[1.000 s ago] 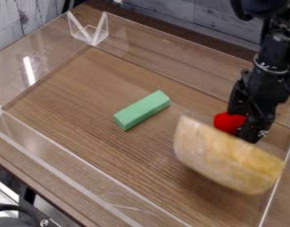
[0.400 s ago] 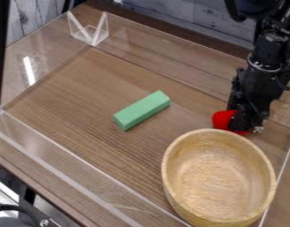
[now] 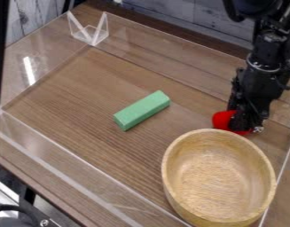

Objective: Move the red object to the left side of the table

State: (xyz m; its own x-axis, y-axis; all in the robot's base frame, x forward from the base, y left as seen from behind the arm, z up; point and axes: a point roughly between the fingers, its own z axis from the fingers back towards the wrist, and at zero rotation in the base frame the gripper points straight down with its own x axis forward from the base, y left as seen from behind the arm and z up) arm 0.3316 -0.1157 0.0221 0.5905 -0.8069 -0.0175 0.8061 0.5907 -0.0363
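Note:
The small red object (image 3: 223, 118) rests on the brown wood-grain table (image 3: 88, 93) at the right side, just behind the wooden bowl. My black gripper (image 3: 240, 122) comes down onto it from above. The fingers are shut around the red object, and only its left half shows beside them. The far side of the toy is hidden by the gripper.
A round light wooden bowl (image 3: 171, 168) sits upright at the front right, close to the gripper. A green rectangular block (image 3: 142, 109) lies mid-table. Low clear acrylic walls (image 3: 41, 55) edge the table, with a clear V-shaped piece (image 3: 88, 28) at the back left.
The gripper's fingers have shut around the red object. The bowl, tipped and blurred a second ago, now lies flat and upright.

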